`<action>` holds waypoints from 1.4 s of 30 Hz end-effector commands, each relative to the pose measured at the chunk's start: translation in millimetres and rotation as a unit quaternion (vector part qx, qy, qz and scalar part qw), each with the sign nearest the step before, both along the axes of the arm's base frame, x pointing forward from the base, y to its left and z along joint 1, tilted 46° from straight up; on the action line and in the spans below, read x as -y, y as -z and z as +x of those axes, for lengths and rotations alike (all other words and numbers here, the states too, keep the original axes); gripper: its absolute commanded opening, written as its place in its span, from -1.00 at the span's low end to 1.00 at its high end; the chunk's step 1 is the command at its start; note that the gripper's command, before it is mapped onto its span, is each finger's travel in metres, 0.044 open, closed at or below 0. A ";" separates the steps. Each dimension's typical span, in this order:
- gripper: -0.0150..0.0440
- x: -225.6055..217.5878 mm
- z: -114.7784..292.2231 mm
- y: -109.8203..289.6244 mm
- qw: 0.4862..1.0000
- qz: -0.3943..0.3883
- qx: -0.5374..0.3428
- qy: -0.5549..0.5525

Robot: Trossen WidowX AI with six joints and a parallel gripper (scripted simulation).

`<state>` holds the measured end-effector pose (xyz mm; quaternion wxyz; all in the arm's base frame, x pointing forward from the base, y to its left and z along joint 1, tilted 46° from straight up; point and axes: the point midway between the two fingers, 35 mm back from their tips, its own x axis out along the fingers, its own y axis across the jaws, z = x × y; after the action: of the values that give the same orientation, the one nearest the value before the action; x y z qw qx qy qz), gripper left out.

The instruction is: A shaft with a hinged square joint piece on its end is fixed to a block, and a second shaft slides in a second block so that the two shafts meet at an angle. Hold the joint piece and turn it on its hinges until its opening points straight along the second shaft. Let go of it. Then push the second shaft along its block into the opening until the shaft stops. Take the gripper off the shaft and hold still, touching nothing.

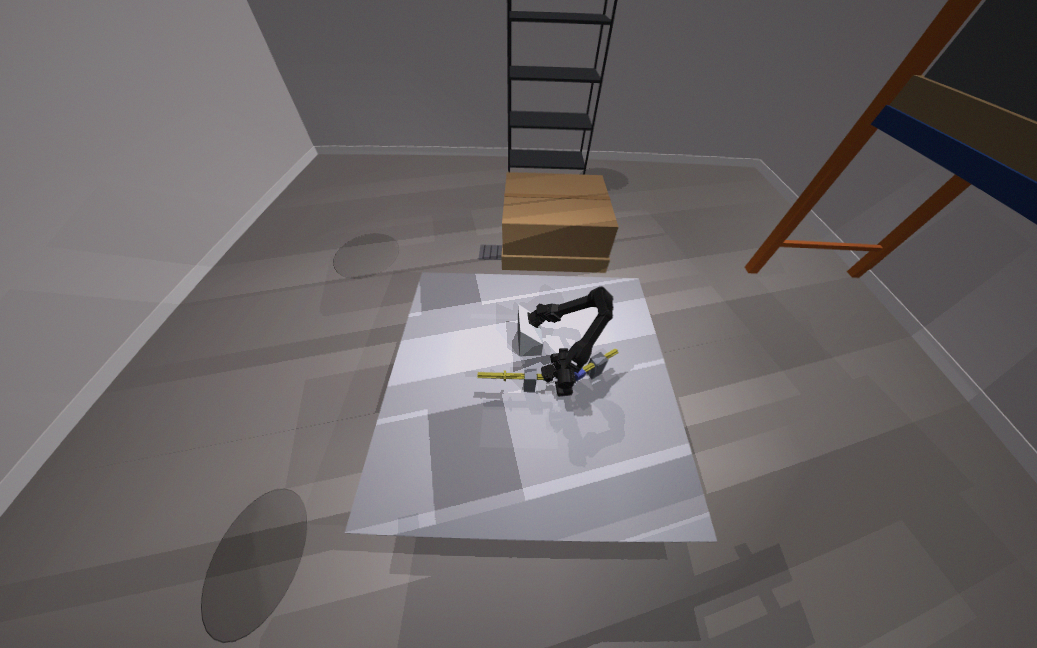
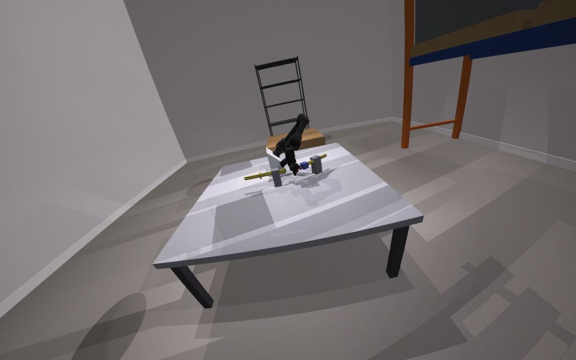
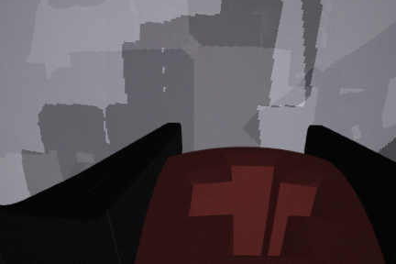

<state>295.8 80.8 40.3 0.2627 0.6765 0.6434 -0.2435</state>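
Note:
My gripper [image 1: 562, 388] [image 2: 294, 169] [image 3: 244, 137] is shut on the dark red joint piece [image 3: 257, 224] [image 2: 297, 170], which fills the space between the black fingers in the wrist view. The joint piece sits beside a blue part [image 1: 580, 372] [image 2: 304, 164] on the end of the fixed yellow shaft [image 1: 610, 353] [image 2: 322, 156], which passes through a grey block [image 1: 598, 362] [image 2: 316, 163]. The second yellow shaft [image 1: 501, 375] [image 2: 258, 175] lies in its grey block [image 1: 531, 384] [image 2: 277, 177] to the left.
The parts stand on a light grey table [image 1: 546, 499] [image 2: 303, 223]. A white wedge [image 1: 526, 334] stands by the arm's base. Behind the table are a cardboard box [image 1: 558, 217] [image 2: 312, 134] and a black shelf [image 1: 558, 80] [image 2: 280, 94]. A wooden frame [image 1: 828, 177] stands far right.

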 end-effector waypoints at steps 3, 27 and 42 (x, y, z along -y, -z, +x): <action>-0.49 1.0 -5.1 -1.0 0.998 -0.015 -0.039 0.036; -0.49 1.1 -5.3 -1.0 0.998 -0.016 -0.042 0.039; -0.22 1.2 -4.8 -0.9 0.998 -0.016 -0.038 0.037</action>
<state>291.0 79.7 41.2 0.2396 0.6855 0.6238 -0.2890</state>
